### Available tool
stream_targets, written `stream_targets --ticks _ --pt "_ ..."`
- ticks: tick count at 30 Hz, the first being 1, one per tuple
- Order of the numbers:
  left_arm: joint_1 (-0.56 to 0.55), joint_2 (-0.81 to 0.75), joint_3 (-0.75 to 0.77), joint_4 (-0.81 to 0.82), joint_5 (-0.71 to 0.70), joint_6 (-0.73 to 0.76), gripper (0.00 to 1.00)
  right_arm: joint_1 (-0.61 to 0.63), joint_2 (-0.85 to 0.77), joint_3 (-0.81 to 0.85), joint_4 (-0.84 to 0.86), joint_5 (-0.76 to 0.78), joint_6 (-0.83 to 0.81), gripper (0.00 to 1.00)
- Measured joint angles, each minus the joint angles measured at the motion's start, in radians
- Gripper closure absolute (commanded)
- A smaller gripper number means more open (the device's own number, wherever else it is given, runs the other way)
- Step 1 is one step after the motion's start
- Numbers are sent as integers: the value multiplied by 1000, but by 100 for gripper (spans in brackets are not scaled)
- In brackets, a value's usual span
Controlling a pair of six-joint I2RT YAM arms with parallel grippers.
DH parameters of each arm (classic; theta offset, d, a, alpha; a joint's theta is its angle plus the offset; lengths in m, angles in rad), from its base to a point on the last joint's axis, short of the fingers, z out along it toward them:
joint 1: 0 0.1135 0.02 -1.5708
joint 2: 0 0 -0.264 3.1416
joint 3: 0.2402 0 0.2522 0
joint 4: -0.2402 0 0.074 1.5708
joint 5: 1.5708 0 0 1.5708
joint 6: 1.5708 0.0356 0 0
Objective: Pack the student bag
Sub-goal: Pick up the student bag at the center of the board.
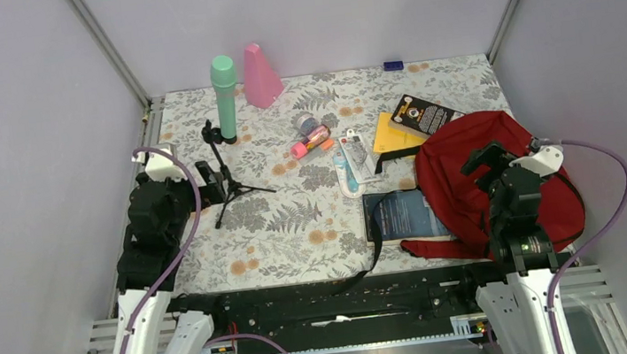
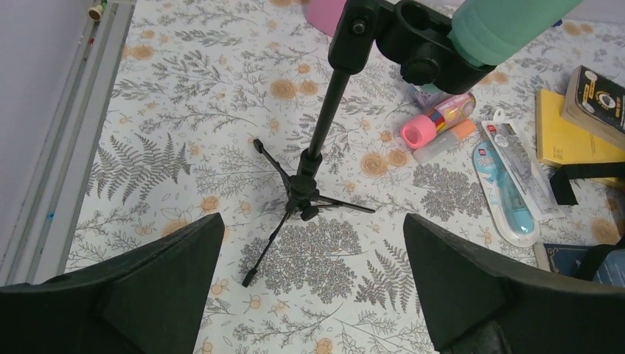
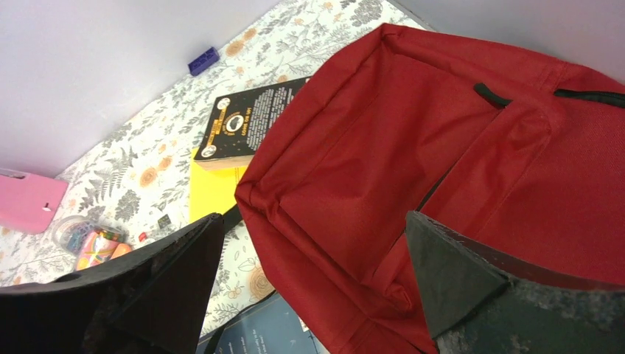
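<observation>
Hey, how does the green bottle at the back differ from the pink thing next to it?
The green bottle is a slim, straight cylinder with a slightly wider cap, while the pink object has a broad base and tapers toward its top. The green bottle stands right by the small black tripod. The pink object sits farther back, near the rear wall. Both stand upright.

Right tool [image 3: 311, 221] fingers spread wide, hovering over red student bag [image 3: 413, 147]. Black book [image 3: 247, 125] overlaps yellow pad [image 3: 214, 192], just beside bag, on floral worktop [image 3: 133, 169].
</observation>
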Motion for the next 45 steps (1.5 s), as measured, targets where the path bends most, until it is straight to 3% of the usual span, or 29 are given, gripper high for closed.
stream_targets --ticks 11,21,29,38,45 --pt "0 65 12 -5 20 -3 1 0 70 23 -97 41 5 0" --pt "0 117 64 -5 77 -3 1 -30 216 158 -271 95 28 0" --pt "0 69 26 -5 85 -3 1 -271 198 133 -351 111 99 0" --pt "-4 72 17 -4 96 -3 1 -657 300 83 -349 -51 140 0" --pt "-8 102 10 -3 105 -4 1 -808 333 51 -352 -109 179 0"
